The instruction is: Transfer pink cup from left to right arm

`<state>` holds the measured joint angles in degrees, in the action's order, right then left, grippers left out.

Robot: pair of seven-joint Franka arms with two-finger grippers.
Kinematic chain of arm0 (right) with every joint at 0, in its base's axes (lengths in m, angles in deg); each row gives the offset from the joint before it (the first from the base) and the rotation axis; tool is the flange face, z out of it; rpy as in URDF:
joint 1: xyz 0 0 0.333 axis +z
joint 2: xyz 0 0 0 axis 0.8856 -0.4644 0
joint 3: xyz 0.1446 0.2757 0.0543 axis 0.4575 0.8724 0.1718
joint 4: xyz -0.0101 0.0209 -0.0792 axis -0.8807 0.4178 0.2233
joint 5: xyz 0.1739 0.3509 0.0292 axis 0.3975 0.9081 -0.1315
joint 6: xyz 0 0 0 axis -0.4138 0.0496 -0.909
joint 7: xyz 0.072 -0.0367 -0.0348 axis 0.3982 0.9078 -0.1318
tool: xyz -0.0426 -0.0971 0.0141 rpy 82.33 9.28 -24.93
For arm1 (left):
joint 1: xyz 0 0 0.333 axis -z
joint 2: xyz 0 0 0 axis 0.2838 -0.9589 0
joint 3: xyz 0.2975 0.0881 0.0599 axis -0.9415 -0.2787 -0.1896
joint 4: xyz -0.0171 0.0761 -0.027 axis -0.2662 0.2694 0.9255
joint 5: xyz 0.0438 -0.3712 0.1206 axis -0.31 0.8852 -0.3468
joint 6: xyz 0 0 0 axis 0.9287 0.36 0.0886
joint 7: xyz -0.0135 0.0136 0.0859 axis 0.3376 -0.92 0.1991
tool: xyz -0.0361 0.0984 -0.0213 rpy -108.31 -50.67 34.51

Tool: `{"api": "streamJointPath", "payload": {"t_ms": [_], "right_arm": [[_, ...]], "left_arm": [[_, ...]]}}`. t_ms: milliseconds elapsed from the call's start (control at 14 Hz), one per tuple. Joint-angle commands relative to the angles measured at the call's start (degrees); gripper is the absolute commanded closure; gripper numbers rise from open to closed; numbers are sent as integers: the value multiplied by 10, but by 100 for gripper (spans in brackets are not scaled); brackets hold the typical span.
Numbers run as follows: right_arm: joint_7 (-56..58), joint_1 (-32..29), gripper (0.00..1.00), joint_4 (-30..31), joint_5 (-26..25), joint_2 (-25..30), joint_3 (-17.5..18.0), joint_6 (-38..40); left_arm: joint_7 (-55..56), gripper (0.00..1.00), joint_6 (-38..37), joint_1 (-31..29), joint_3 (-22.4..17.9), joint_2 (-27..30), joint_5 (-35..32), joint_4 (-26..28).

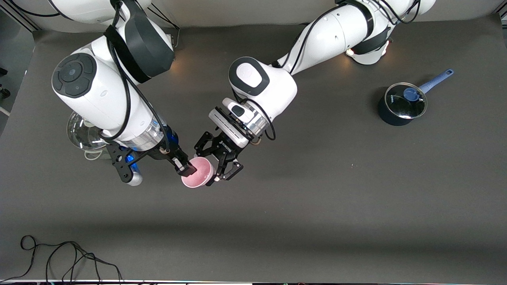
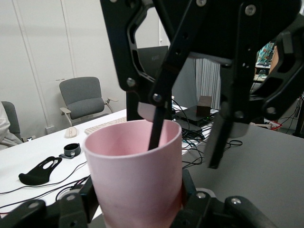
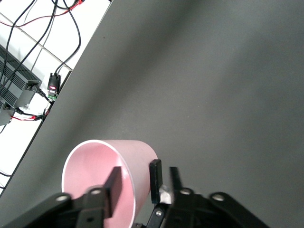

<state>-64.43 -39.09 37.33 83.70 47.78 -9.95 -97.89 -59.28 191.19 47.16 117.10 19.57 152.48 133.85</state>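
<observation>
1. Between the two grippers, in the air over the table's middle, the pink cup (image 1: 198, 172) is gripped by the left one only, the right one still closing.
2. Left gripper (image 1: 216, 174) has its fingers pinched on the cup's lower body; in the left wrist view the fingers (image 2: 76, 206) clasp the cup (image 2: 135, 178) near its base.
3. Right gripper (image 1: 186, 168) has one finger (image 3: 113, 187) inside the mouth and the other (image 3: 155, 180) outside, the cup (image 3: 116, 175) wall between them; whether the pads press the wall cannot be told.
4. Cup's long axis is tilted: in the front view the mouth opens upward toward the camera and toward the right arm, and the base points at the left gripper.
5. Cup's base is hidden by the left gripper's fingers, and part of its rim by the right finger.
6. Toward the left arm's end a dark pot (image 1: 400, 107) with a glass lid and blue handle stands on the table (image 1: 317, 198).
7. Under the right arm a glass lid (image 1: 81, 132) is mostly covered.
8. Near the front camera's edge a black cable (image 1: 67, 257) lies looped.
</observation>
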Motion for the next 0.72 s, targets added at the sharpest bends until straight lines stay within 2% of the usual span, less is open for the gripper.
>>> {"api": "streamJointPath", "payload": {"t_ms": [0, 645], "right_arm": [[-4, 4, 100, -23, -3, -12, 1, 0], [25, 4, 100, -23, -3, -8, 2, -2]], "left_arm": [[13, 100, 7, 11, -10, 4, -3, -10], [13, 100, 7, 10, -10, 4, -3, -10]]}}
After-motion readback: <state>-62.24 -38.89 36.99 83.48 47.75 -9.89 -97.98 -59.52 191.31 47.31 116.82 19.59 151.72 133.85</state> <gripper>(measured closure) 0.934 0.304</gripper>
